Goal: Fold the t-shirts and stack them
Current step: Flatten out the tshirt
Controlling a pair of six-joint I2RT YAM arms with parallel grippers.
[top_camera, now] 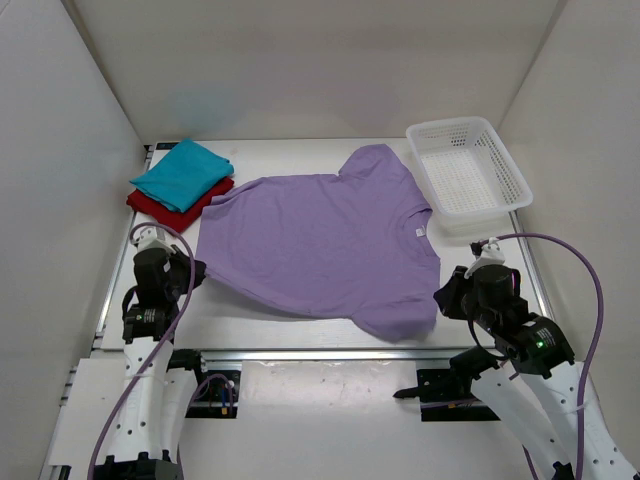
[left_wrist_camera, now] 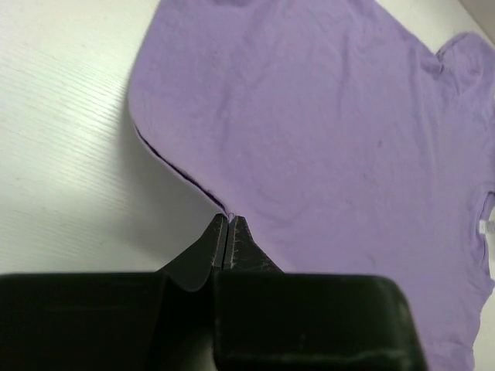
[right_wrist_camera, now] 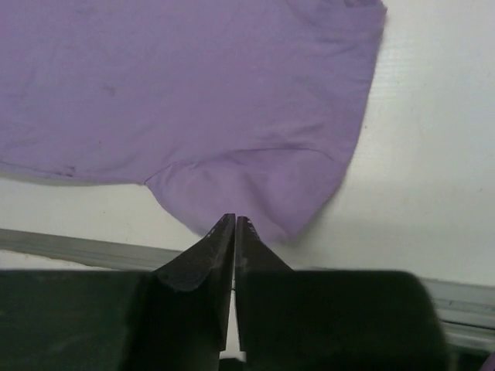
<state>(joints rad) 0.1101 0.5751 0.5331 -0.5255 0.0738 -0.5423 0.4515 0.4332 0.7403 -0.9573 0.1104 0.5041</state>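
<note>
Lavender t-shirt (top_camera: 320, 240) is spread flat mid-counter, front down or up I can't tell, collar toward the right of the frame. Teal t-shirt (top_camera: 182, 172) sits folded on top of the folded red t-shirt (top_camera: 160, 208) at upper left. Basket (top_camera: 450, 124) is at upper right, apart from the cloth.

Left jaws are closed at the hem corner on the shirt's left side, and the hem edge looks pinched in the tips. Right jaws are at the lower sleeve, nearly together with a thin slit. I can't tell if they hold cloth.

My read: spreading is done and the fold comes next.
- let go low so the corners don't flick
- regrip hem and shoulder along the lower edge
- lift both ends level and carry them over together
- drag lightly on the counter (top_camera: 250, 325) to keep wrinkles out
- stack on the teal one afterwards
</note>
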